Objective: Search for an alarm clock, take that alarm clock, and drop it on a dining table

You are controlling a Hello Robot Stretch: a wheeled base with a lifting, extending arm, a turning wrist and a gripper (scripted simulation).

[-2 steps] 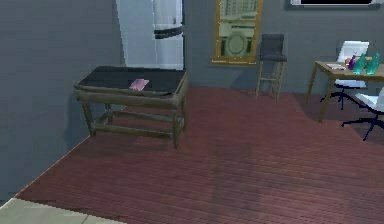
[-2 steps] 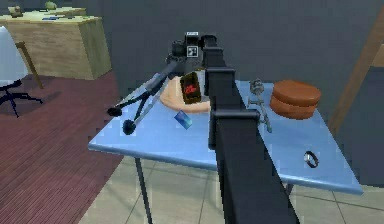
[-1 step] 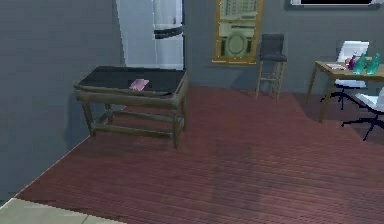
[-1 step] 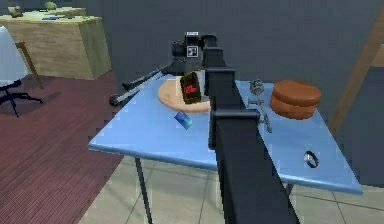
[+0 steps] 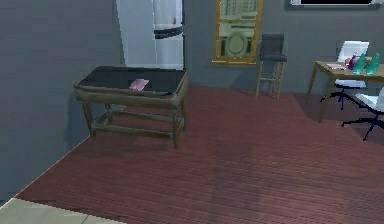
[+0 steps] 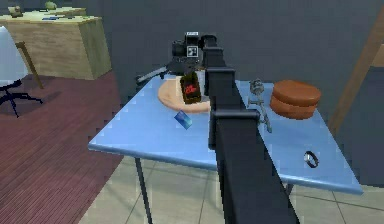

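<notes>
Alarm clock (image 6: 190,88): dark block with red marks, seen against the tan round plate (image 6: 168,98) on the blue table (image 6: 130,140), right by the gripper (image 6: 188,66). Gripper: carried at the far end of the arm (image 6: 235,140) (finger state cannot be told, nor whether anything is held). Brown round item (image 6: 295,98): placed farther along that table. Dark-topped wooden table (image 5: 110,78): recorded ahead, with a pink item (image 5: 139,85) on it.
</notes>
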